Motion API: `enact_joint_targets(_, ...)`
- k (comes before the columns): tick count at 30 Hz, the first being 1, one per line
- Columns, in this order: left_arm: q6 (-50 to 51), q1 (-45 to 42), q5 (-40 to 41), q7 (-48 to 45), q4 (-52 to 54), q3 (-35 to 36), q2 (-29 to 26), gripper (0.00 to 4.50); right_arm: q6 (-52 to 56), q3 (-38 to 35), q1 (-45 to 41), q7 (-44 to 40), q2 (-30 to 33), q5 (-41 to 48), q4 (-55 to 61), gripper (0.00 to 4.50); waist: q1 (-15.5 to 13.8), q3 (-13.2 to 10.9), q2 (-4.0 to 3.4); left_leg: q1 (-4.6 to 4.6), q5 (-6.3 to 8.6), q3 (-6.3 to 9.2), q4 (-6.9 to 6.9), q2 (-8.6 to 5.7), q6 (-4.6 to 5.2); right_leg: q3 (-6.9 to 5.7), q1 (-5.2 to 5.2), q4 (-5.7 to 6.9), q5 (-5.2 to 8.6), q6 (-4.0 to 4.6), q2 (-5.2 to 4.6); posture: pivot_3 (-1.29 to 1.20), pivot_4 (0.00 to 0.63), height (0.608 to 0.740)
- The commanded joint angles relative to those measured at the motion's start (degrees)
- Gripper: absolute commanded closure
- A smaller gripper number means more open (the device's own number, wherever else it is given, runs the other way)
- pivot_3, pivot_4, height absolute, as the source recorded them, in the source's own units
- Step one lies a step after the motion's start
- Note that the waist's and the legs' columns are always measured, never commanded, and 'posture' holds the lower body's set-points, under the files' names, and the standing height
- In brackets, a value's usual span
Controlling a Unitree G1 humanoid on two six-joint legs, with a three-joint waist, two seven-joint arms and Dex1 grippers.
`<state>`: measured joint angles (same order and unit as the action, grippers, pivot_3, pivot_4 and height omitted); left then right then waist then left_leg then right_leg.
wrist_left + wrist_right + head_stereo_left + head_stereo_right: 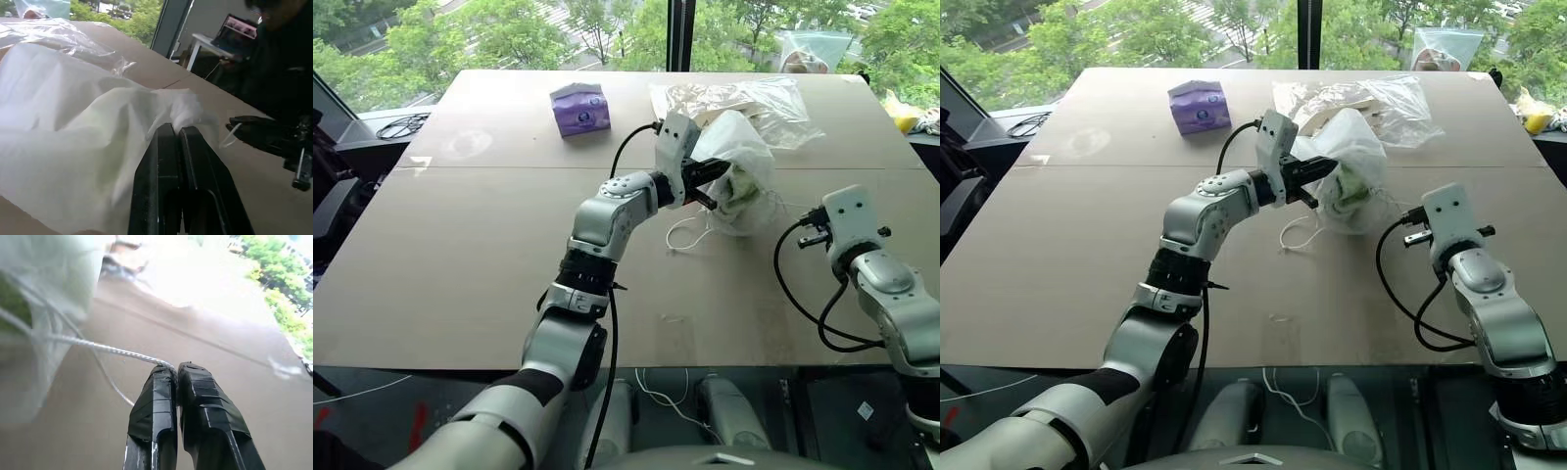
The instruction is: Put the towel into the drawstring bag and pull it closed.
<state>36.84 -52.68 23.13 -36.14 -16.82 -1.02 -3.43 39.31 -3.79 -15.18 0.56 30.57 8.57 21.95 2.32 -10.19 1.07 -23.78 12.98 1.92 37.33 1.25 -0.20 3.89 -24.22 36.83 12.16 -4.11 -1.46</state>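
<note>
While the left tool is clamping the white translucent fabric drawstring bag's gathered mouth | right tool is pinching its white cord, bag lying beside it.

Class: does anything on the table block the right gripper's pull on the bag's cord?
Nothing visible does. The right gripper pinches the cord, stretching from the drawstring bag over bare table.

Towel veiled, cord ends lost in blur

The towel shows as a dim green patch through the drawstring bag; in the right wrist view the bag blurs, and the cord fades into it.
</note>
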Motion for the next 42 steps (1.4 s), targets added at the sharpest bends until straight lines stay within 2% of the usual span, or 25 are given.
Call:
enact_joint_targets(1,-0.2,0.4,3.0,-4.0,5.7,0.8,-1.9,3.77,-2.4,-2.2,-0.4,1.3,-2.6,-1.9,0.8,4.5,-0.1,0.0,0.0,-0.01,0.0,0.01,-0.01,0.0,0.0,-0.01,0.0,0.0,-0.01,0.02,0.0,0.0,0.15,0.74)
enact_joint_targets(4,0.0,3.0,6.4,-9.2,10.6,1.7,-4.7,2.47,-2.5,-2.1,-0.2,0.7,-4.3,-2.6,0.4,4.5,-0.1,0.0,0.0,-0.05,0.0,-0.04,-0.01,-0.04,0.0,0.01,0.0,-0.03,-0.12,0.2,-0.08,0.0,0.15,0.74)
enact_joint_targets(10,1.7,9.0,5.0,-14.4,14.9,-1.8,-13.9,2.47,-3.5,-2.3,-0.5,-0.5,-5.9,-3.7,-0.5,4.5,0.1,0.0,-0.03,0.04,0.0,-0.04,-0.01,-0.03,0.0,0.02,0.01,0.01,-0.12,0.19,-0.08,0.0,0.15,0.74)
enact_joint_targets(14,-4.4,13.2,-3.6,-12.6,11.1,-7.4,-17.0,2.47,-4.1,-2.4,-0.9,-0.9,-6.7,-4.1,-1.1,4.5,-0.1,0.0,-0.03,0.04,0.0,-0.05,0.04,-0.03,0.0,0.02,0.02,0.03,-0.11,0.18,-0.08,0.0,0.15,0.74)
enact_joint_targets(23,-19.2,17.1,-12.2,-11.1,-2.6,-13.0,-10.8,2.47,-4.3,-2.4,-1.5,-2.1,-7.9,-4.8,-0.8,4.5,-0.3,0.0,-0.03,0.0,0.0,-0.04,0.04,-0.04,0.0,0.01,0.02,0.02,-0.14,0.23,-0.09,0.0,0.15,0.74)
enact_joint_targets(32,-32.5,6.8,-20.9,-4.1,-24.0,-14.0,-2.3,2.47,-3.2,-2.6,-0.9,-1.7,-9.2,-6.0,1.3,4.5,-0.5,0.0,-0.02,0.03,-0.01,-0.05,0.12,-0.06,0.01,0.01,0.09,0.01,-0.09,0.12,-0.09,0.0,0.15,0.74)
enact_joint_targets(39,-37.0,2.9,-24.7,-0.3,-32.4,-14.0,2.3,2.47,-2.5,-2.7,-1.2,-1.6,-10.3,-6.9,2.2,4.5,-0.4,0.0,-0.02,0.03,0.0,-0.01,0.03,-0.07,0.01,-0.01,0.08,0.01,-0.14,0.21,-0.08,0.0,0.15,0.74)
enact_joint_targets(42,-37.9,0.7,-26.3,5.5,-35.8,-12.8,3.5,2.47,-2.2,-2.8,-1.3,-1.6,-10.6,-7.2,2.4,4.5,-0.5,0.0,-0.01,0.02,-0.01,-0.02,0.08,-0.07,0.01,-0.01,0.1,0.01,-0.09,0.12,-0.09,0.0,0.15,0.74)
